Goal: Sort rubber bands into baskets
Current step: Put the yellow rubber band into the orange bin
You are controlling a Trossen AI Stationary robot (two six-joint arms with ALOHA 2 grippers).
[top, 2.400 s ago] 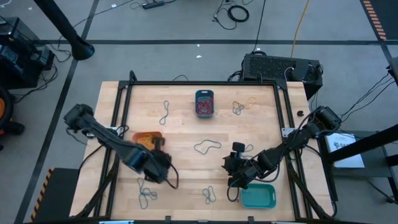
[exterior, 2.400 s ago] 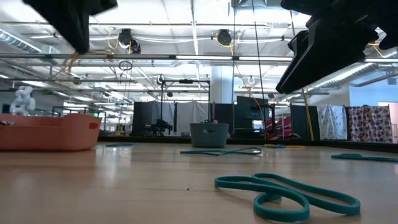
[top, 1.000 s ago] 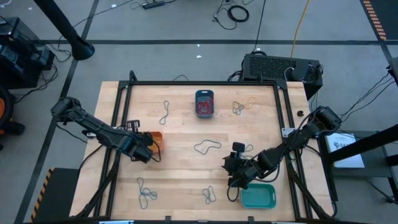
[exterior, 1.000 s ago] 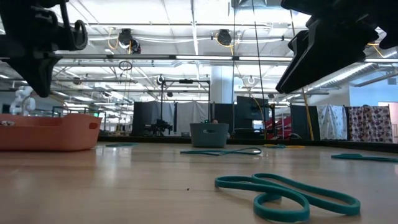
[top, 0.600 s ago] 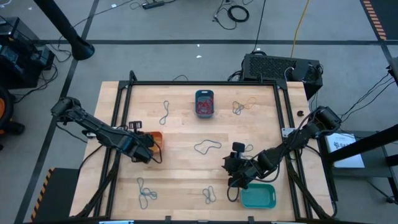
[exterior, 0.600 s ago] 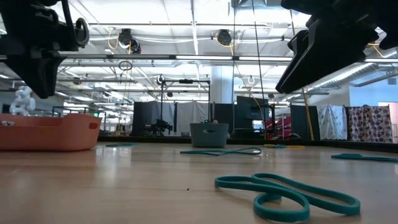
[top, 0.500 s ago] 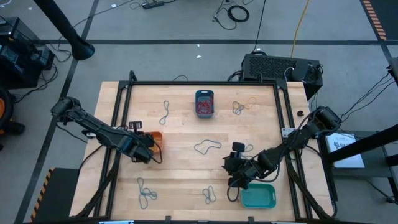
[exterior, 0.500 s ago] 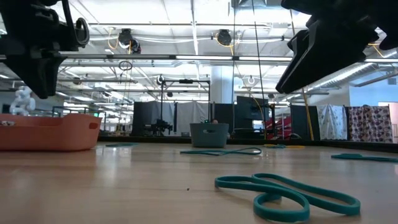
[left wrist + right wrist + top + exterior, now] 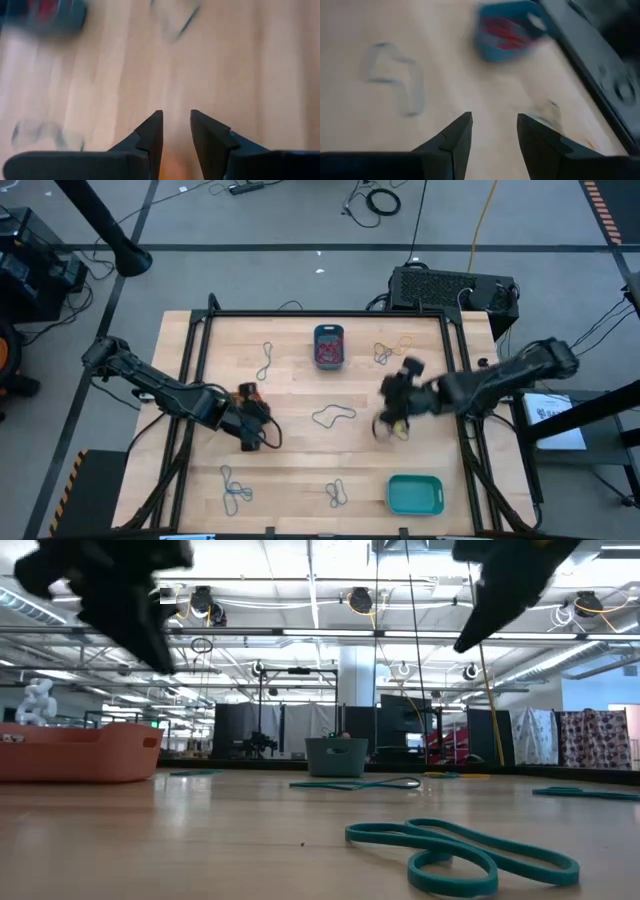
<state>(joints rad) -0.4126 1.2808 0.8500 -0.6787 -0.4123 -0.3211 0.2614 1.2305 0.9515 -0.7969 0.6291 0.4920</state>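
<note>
My left gripper (image 9: 255, 423) hangs open above the table's left half, right of the orange basket (image 9: 75, 752), which the arm mostly hides in the high view. Nothing is between its fingers (image 9: 152, 132). My right gripper (image 9: 388, 418) is open and empty above the right half, beside a yellowish rubber band (image 9: 399, 431). The dark teal basket (image 9: 328, 346) at the far middle holds red bands. The turquoise basket (image 9: 414, 494) stands at the near right. Loose rubber bands (image 9: 333, 416) lie flat on the wood, one teal band (image 9: 460, 855) near the front edge.
More loose bands lie at the far left (image 9: 265, 360), far right (image 9: 385, 352), near left (image 9: 235, 488) and near middle (image 9: 337, 494). A black frame rail (image 9: 330, 313) borders the wooden top, and a black box (image 9: 450, 288) stands behind its far right corner.
My right gripper has swung away from the turquoise basket toward the table's far edge and now hangs by the yellowish band. My left gripper has shifted a little toward the far edge.
</note>
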